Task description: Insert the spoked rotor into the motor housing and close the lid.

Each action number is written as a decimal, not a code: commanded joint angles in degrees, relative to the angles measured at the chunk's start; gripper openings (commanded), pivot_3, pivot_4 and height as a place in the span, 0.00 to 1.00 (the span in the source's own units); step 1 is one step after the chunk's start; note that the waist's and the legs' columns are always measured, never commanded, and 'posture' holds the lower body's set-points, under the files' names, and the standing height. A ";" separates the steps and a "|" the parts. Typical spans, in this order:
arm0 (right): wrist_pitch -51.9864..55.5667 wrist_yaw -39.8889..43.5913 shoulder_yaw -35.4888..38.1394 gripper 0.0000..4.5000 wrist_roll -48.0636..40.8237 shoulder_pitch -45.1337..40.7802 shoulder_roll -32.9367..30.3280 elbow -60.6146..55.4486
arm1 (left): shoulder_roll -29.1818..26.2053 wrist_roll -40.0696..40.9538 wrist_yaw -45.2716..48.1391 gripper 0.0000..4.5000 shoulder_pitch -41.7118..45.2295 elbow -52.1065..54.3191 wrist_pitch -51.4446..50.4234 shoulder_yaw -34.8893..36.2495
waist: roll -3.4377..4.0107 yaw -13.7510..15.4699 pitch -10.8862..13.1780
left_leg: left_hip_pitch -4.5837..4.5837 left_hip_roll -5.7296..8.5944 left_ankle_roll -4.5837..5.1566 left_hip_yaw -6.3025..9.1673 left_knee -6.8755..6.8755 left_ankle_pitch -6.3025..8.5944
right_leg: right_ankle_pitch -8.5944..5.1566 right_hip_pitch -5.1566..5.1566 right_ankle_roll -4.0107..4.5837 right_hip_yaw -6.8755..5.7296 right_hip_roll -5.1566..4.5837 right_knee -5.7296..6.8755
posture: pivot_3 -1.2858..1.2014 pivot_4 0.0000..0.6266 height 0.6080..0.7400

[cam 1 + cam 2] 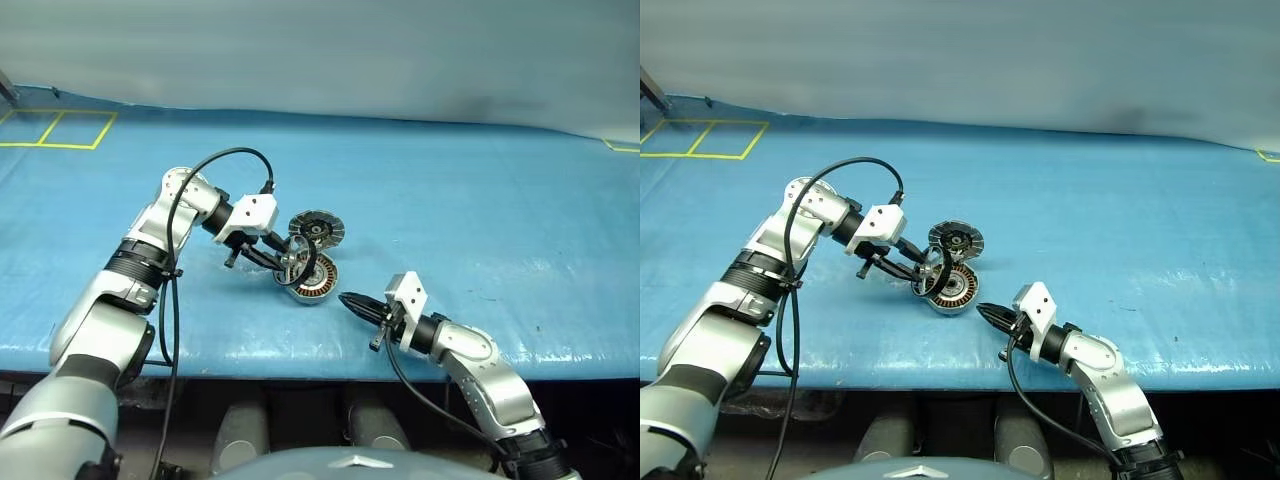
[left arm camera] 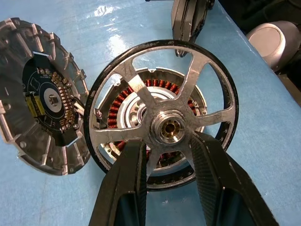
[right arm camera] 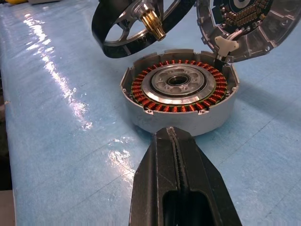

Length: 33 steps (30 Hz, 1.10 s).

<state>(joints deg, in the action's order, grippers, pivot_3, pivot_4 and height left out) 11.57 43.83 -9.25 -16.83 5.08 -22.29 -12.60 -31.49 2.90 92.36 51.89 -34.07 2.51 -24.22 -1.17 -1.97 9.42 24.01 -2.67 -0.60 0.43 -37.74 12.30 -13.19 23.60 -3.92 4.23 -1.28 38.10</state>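
My left gripper [image 2: 167, 147] is shut on the spoked rotor [image 2: 169, 128], its fingers [image 2: 127, 183] clamping the central hub. The rotor [image 1: 298, 266] hangs tilted just above the motor housing [image 1: 320, 284], apart from it. Copper windings and the silver hub of the housing [image 3: 181, 89] face up. The lid [image 1: 317, 228] stands swung open behind the housing, joined to it by wires, with its circuit-board face [image 2: 42, 96] showing. My right gripper [image 3: 174, 136] is shut and empty. It points at the housing's near side from a short way off, low over the table [image 1: 352, 302].
Everything rests on a blue sheet [image 1: 480, 220] covering the table, whose front edge [image 1: 300, 352] runs just below the right gripper. Yellow tape squares [image 1: 60, 128] mark the far left corner. A black cable [image 1: 230, 155] loops over the left wrist.
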 commanded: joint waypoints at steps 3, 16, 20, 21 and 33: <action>-2.77 -0.14 0.18 0.00 0.70 0.42 -0.16 -1.43 | 1.61 0.33 0.14 0.25 4.33 -3.26 3.33 -1.36 | -0.02 0.02 0.02 | 0.01 0.00 0.00 0.00 0.00 0.00 | 0.00 0.01 0.00 -0.01 0.00 0.00 | 0.52 0.24 1.00; -4.47 -1.14 0.49 0.00 1.96 1.69 -0.11 -1.28 | 4.85 -1.57 0.14 0.25 8.26 -10.57 8.71 -4.21 | -0.04 -0.03 0.03 | 0.05 0.01 0.01 0.02 0.01 0.00 | 0.00 0.03 0.00 0.00 0.01 -0.03 | 0.52 0.24 1.00; -4.84 -1.45 0.50 0.00 1.87 1.88 0.10 -1.19 | 4.95 -2.19 0.14 0.25 8.74 -11.94 10.07 -4.97 | -0.05 -0.03 0.03 | 0.06 0.01 0.01 0.02 0.01 0.00 | 0.00 0.04 0.00 0.00 0.01 -0.04 | 0.52 0.24 1.00; -4.93 -1.46 0.44 0.00 1.89 1.92 0.11 -1.16 | 4.95 -2.21 0.14 0.25 8.77 -12.16 10.29 -5.11 | -0.05 0.00 0.03 | 0.06 0.01 0.01 0.02 0.01 0.00 | 0.00 0.04 0.00 0.00 0.00 -0.04 | 0.52 0.24 1.00; -5.65 -1.78 0.62 0.00 1.89 1.94 0.21 -0.86 | 5.22 -3.03 0.14 0.25 8.99 -13.25 11.76 -5.94 | -0.05 0.00 0.03 | 0.07 0.01 0.01 0.03 0.00 0.00 | 0.00 0.03 0.00 0.00 0.00 -0.04 | 0.52 0.24 1.00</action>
<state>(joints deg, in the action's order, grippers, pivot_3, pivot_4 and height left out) 7.54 42.12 -9.30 -14.56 7.10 -22.25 -12.42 -26.54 0.04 92.37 59.15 -47.02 13.39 -30.39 -1.22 -1.98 9.45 24.08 -2.65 -0.60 0.46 -37.74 12.30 -13.18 23.63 -3.93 4.23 -1.27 38.07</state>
